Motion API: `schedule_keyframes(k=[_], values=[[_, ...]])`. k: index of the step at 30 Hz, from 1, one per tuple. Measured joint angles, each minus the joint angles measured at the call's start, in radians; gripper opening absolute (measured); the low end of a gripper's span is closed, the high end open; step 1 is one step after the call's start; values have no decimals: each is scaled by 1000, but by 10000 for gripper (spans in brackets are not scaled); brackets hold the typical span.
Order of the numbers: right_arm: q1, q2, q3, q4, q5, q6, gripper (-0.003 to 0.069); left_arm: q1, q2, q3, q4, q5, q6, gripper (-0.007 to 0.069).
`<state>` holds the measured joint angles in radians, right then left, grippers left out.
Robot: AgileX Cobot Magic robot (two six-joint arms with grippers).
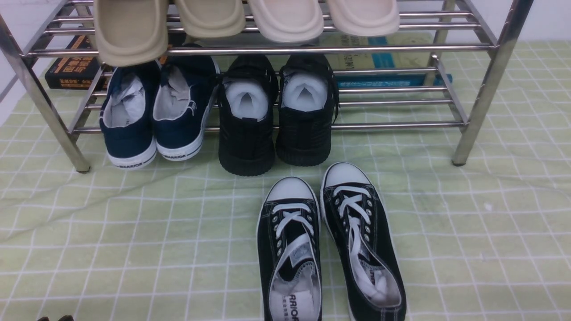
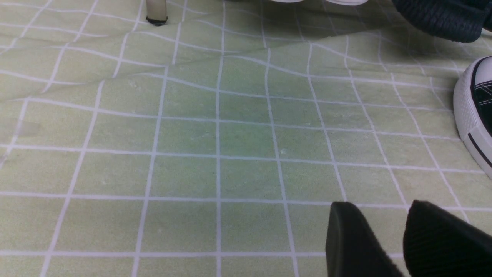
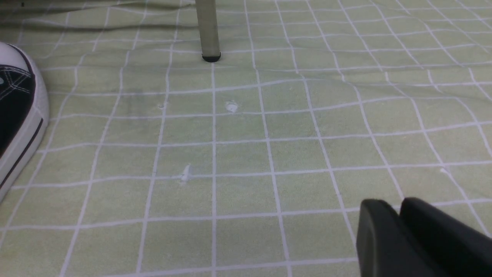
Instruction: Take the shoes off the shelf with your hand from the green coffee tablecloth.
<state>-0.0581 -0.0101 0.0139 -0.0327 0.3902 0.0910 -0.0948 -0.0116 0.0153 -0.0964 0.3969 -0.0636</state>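
Observation:
The black canvas shoes with white laces and toe caps lie side by side on the green tablecloth [image 1: 134, 232], toes toward the shelf [image 1: 267, 50]: left shoe [image 1: 290, 249], right shoe [image 1: 361, 240]. One toe shows in the left wrist view [image 2: 474, 115], the other in the right wrist view [image 3: 19, 111]. My left gripper [image 2: 378, 215] hovers low over bare cloth to the left of the shoes, slightly open and empty; its tips peek in at the front view's bottom edge [image 1: 55, 318]. My right gripper [image 3: 399, 209] is barely open and empty over cloth right of the shoes.
On the shelf's lower tier stand a navy white-soled pair [image 1: 154, 111] and an all-black pair [image 1: 276, 116]. Beige slippers [image 1: 129, 26] hang over the upper tier. Books [image 1: 71, 67] lie behind. Shelf legs stand on the cloth [image 2: 156, 11] [image 3: 207, 30].

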Motion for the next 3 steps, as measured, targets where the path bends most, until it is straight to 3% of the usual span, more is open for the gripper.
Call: schedule_keyframes(k=[3], values=[[0, 0, 0, 0, 0, 0, 102, 0, 0, 0, 0, 0, 0, 242]])
